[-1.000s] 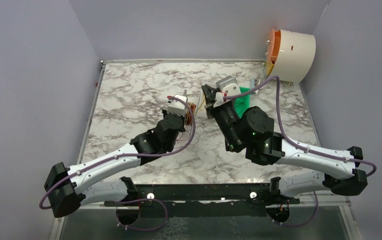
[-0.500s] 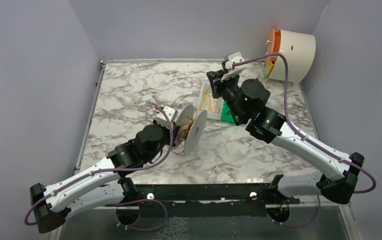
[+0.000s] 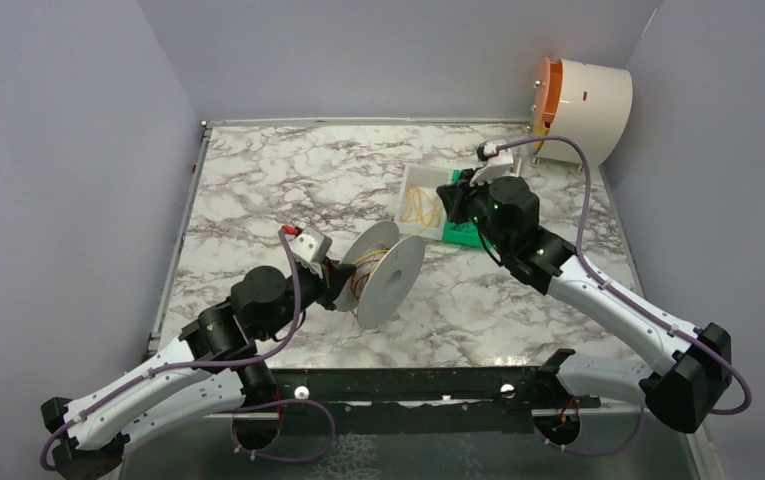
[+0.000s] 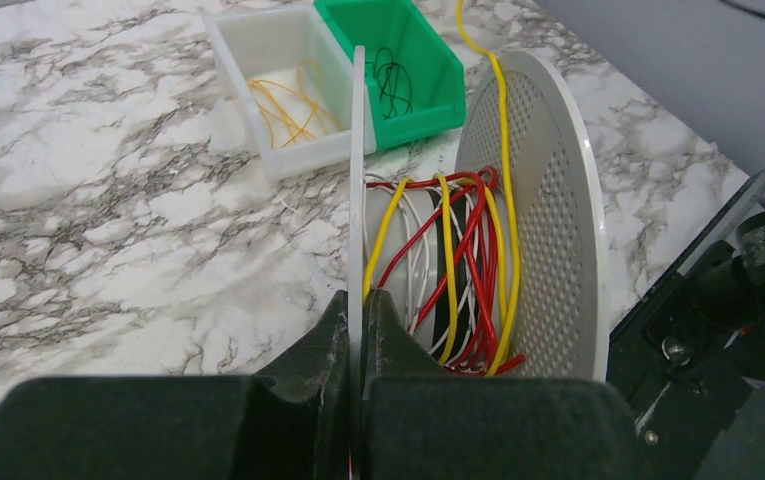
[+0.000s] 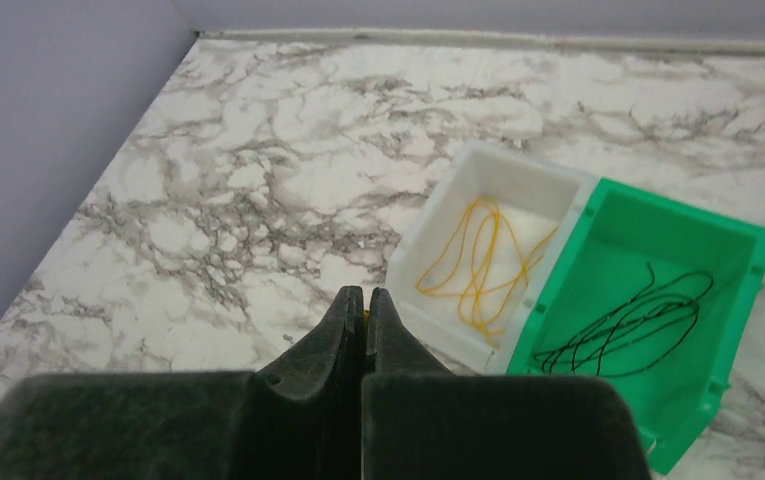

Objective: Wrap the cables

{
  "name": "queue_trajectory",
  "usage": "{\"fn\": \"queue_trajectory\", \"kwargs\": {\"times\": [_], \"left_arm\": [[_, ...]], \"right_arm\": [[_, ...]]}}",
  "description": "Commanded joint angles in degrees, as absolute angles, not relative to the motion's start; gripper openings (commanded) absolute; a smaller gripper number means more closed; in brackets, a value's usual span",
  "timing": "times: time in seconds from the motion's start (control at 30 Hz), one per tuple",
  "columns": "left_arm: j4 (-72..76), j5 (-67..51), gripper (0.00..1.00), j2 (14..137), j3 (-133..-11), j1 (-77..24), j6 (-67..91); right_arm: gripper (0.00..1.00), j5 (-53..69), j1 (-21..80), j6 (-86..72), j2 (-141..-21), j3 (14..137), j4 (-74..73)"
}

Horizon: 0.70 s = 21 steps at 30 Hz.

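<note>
The left claw (image 4: pixel 356 312) is clenched on the thin near flange of a white spool (image 3: pixel 386 277), which it holds up above the marble worktop (image 3: pixel 258 190) near the centre of the overhead view. In the left wrist view the two dark fingers (image 4: pixel 318 345) press together on that flange, and the perforated far flange rises at about 2 o'clock from them. Wound around the spool's core are the cables (image 4: pixel 453 265): yellow, red, white and black strands crossing one another. One yellow strand (image 4: pixel 496 90) leaves the winding and runs up toward 12 o'clock, past the green bin.

The right claw (image 5: pixel 364 315) is pressed closed, with a sliver of yellow showing between its tips; what that sliver belongs to cannot be told for certain. It hovers over two bins that sit side by side, touching. The white bin (image 5: pixel 445 215) holds loose loops of yellow wire (image 5: pixel 478 255); the green bin (image 5: pixel 718 280), at 3 o'clock from it, holds a tangle of black wire (image 5: pixel 638 320).

At 1 o'clock on the overhead view, a large white drum (image 3: pixel 588 110) with an orange end lies on its side at the worktop's far right corner.
</note>
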<state>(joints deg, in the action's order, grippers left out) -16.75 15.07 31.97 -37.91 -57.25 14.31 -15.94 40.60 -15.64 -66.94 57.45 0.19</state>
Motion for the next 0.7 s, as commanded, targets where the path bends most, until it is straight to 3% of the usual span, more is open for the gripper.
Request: {"fn": "queue_trajectory", "kwargs": {"times": [0.0, 0.3, 0.67], "left_arm": [[-7.75, 10.36, 0.0, 28.34, -39.12, -57.48, 14.52], [0.08, 10.41, 0.0, 25.44, -42.13, -57.48, 14.72], [16.02, 18.64, 0.0, 25.47, -38.8, -57.49, 20.34]], "right_arm": [[0.01, -10.78, 38.32, -24.45, -63.73, 51.78, 3.35], [0.01, -3.33, 33.46, -30.39, -63.22, 47.15, 5.65], [0.01, -0.24, 32.52, -34.97, -58.92, 39.65, 13.06]]}}
